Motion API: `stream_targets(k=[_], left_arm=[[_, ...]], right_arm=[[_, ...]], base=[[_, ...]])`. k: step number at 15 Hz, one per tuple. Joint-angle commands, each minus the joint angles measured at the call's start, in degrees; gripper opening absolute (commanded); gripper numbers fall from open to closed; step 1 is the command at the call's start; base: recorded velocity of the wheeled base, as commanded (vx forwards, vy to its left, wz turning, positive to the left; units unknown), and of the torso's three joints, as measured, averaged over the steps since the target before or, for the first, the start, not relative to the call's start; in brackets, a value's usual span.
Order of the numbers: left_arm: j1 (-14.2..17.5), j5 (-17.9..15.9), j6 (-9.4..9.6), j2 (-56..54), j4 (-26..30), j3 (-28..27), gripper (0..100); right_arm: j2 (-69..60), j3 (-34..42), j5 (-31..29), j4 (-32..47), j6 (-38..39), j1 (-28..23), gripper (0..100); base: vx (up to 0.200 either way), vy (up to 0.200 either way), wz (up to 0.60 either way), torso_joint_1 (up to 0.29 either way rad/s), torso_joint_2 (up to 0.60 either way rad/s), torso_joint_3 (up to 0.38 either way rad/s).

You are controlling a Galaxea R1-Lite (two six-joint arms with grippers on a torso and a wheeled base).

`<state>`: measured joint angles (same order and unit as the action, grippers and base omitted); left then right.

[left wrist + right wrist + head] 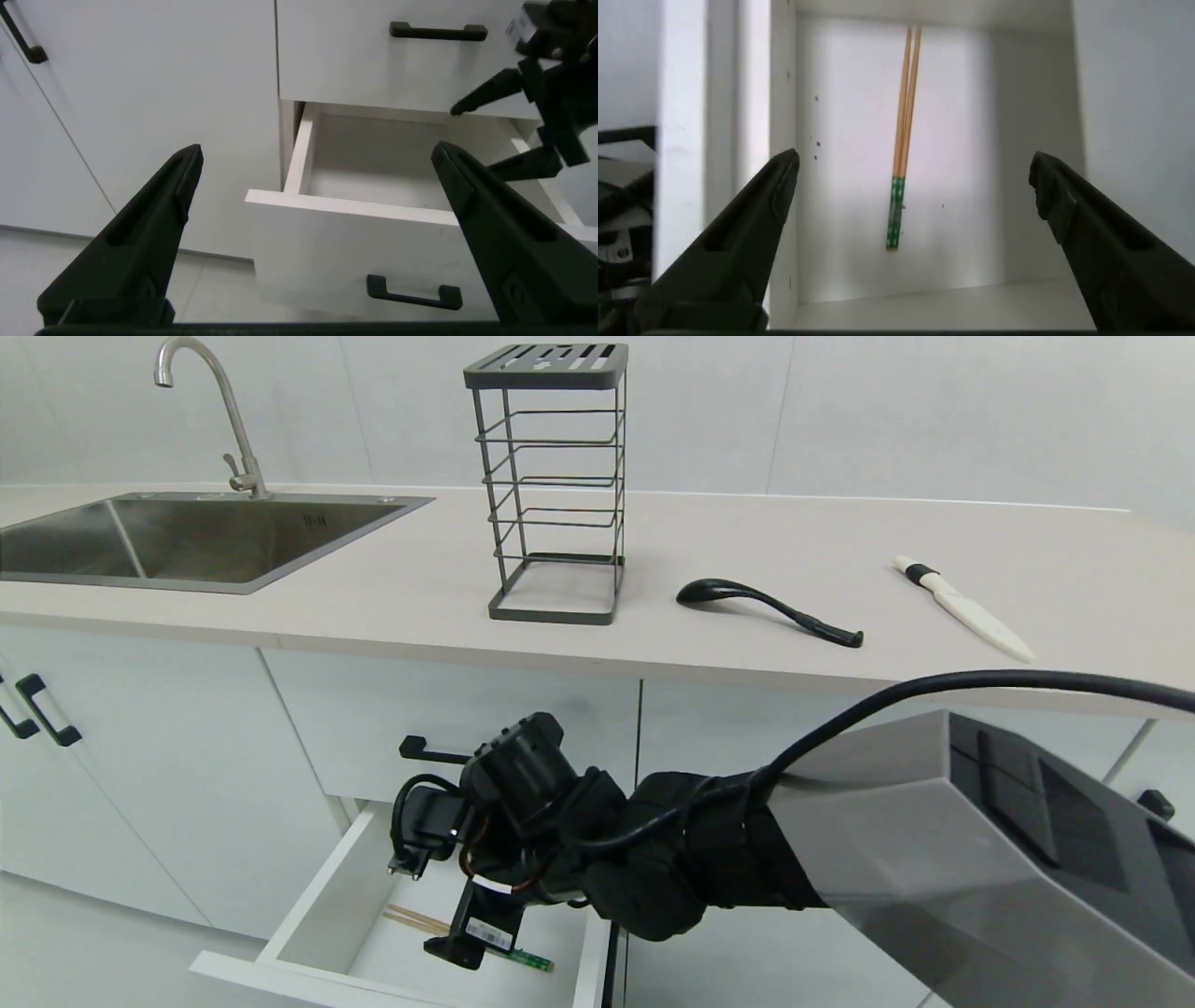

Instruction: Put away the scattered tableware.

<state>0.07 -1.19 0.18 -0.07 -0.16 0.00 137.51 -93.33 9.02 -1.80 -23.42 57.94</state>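
A pair of wooden chopsticks (904, 121) with green ends lies flat on the floor of the open white drawer (317, 896); part of the chopsticks (415, 920) also shows beside my right arm. My right gripper (910, 233) hangs open well above them, holding nothing, and the same right gripper (439, 910) appears over the drawer. On the counter lie a black ladle (766, 605) and a white knife (966, 609). My left gripper (315, 159) is open and empty, in front of the drawer (355, 243) and low down.
A black wire rack (553, 476) stands on the counter left of the ladle. A steel sink (187, 537) with a faucet (210, 401) is at the far left. Closed cabinet doors flank the drawer, and another drawer front with a black handle (437, 32) sits above it.
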Motion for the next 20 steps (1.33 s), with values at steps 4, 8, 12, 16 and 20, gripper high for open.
stream_targets(k=[4, 8, 12, 16, 20], left_arm=[[0.0, 0.1, 0.08, 0.1, 0.0, 0.0, 100], [0.0, 0.1, -0.01, 0.1, 0.0, 0.0, 100], [0.0, 0.1, -0.01, 0.1, 0.0, 0.0, 100], [0.0, 0.0, -0.01, 0.1, 0.0, 0.0, 100], [0.0, 0.1, -0.01, 0.1, 0.0, 0.0, 100]], right_arm=[[-5.1, 2.4, 4.3, -8.8, 5.0, 0.5, 100], [-9.5, 6.3, 6.9, -13.1, 11.4, 1.0, 100], [-11.5, 7.5, 8.4, -24.4, 20.7, 1.4, 100], [-13.1, 9.0, 8.5, -32.9, 23.1, 1.3, 100], [-15.4, 10.1, 7.9, -39.0, 23.4, 1.8, 100]], base=[[0.0, 0.0, 0.0, 0.0, 0.0, 0.0], [0.0, 0.0, 0.0, 0.0, 0.0, 0.0], [0.0, 0.0, 0.0, 0.0, 0.0, 0.0], [0.0, 0.0, 0.0, 0.0, 0.0, 0.0], [0.0, 0.0, 0.0, 0.0, 0.0, 0.0]])
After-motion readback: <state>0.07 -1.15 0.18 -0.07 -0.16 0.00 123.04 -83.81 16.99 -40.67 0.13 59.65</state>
